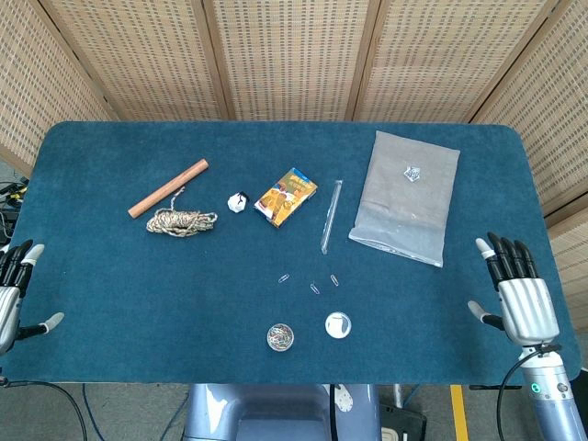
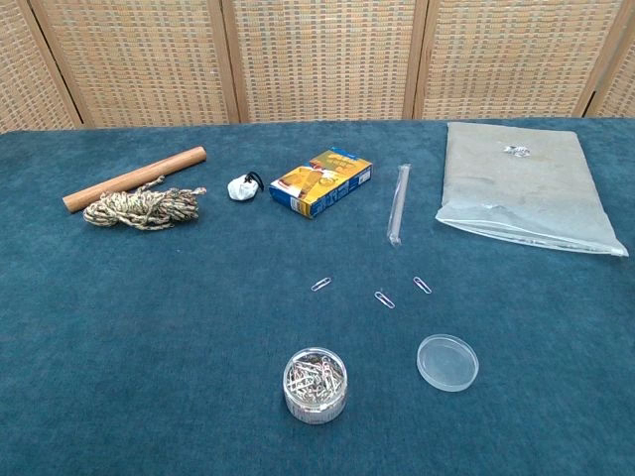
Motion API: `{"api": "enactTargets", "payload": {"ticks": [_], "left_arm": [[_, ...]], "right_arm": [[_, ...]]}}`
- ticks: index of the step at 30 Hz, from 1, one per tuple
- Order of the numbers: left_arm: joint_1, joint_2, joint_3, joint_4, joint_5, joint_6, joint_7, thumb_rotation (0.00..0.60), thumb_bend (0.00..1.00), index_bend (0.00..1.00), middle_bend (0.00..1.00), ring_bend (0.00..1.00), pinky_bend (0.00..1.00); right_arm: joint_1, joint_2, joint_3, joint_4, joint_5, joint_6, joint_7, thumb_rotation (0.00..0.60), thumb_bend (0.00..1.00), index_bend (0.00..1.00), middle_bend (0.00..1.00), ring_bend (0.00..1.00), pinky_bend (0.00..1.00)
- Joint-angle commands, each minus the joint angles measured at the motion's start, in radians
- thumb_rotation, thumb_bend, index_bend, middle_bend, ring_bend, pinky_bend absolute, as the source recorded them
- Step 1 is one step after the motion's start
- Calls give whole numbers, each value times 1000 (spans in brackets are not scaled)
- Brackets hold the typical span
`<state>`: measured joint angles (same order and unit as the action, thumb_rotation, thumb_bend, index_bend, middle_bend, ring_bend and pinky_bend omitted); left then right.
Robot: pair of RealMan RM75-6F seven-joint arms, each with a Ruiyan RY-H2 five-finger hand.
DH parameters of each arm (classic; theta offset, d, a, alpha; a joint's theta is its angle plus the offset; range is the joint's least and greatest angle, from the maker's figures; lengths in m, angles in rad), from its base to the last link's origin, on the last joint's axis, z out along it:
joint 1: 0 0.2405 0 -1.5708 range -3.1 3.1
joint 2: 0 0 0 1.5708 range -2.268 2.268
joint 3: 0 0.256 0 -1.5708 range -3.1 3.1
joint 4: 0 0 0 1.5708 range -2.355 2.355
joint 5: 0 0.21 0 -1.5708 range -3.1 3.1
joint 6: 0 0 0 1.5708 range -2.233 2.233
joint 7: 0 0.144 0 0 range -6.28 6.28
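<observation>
The right robot hand (image 1: 522,303) rests at the right edge of the worktop (image 1: 138,294), fingers straight and spread, thumb out to the side, holding nothing; the left robot hand (image 1: 13,289) sits at the left edge, partly cut off by the frame, fingers apart and likewise empty; neither shows in the chest view.

Nearest the right robot hand, up and to its left, lies a clear plastic bag (image 1: 407,196) with a small dark-and-white item (image 1: 412,173) in it; left of the bag lies a thin clear tube (image 1: 331,216), then a yellow box (image 1: 286,196), tilted; beside the box sits a small white lump (image 1: 238,202) with a black bit on it.

Between the two robot hands, near the front edge, stands a round tub (image 1: 281,337) full of paper clips; its clear lid (image 1: 338,324) lies just beside it on the side of the right robot hand, apart from it; three loose clips (image 1: 314,283) lie on the cloth a little beyond the tub and lid, well apart from each other.

Toward the left robot hand, further back, lies a coil of cord (image 1: 180,221); a wooden stick (image 1: 168,188) lies slantwise just behind it; whether the two touch I cannot tell.
</observation>
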<state>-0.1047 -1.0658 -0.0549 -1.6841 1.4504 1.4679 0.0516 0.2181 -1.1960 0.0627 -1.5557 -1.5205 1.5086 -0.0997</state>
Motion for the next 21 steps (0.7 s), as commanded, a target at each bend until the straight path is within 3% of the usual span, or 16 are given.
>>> {"api": "enactTargets", "payload": {"ticks": [1,3,5,10,13,17,21], "left_arm": [[0,0,-3,1,-5,-2,-1,600,0,0,0,0,0],[-1,-1,-4,2,-9,-4,0,600,0,0,0,0,0],[-3,-3,-6,4,-11,-7,3,600,0,0,0,0,0],[-11,-13,-10,9,-22,-20,18,600,0,0,0,0,0],[-19,-21,-20,18,-47,-38,17,600,0,0,0,0,0],[-24,-27,-26,31,-61,-47,16,600,0,0,0,0,0],[-28,-34,-29,39,-72,-55,20,600,0,0,0,0,0]], "right_arm": [[30,13,-8,4,-36,-45,46,600,0,0,0,0,0],[62,27,-10,-3,-61,-90,66,600,20,3,0,0,0],[99,39,-9,-13,-89,-132,84,600,113,27,0,0,0],[230,68,9,-65,-149,-282,203,600,635,194,0,0,0],[364,39,41,-56,-161,-445,229,600,794,262,0,0,0],[457,-31,53,-15,-149,-568,179,600,896,314,0,0,0],[521,-96,48,31,-136,-660,137,600,927,344,0,0,0]]}}
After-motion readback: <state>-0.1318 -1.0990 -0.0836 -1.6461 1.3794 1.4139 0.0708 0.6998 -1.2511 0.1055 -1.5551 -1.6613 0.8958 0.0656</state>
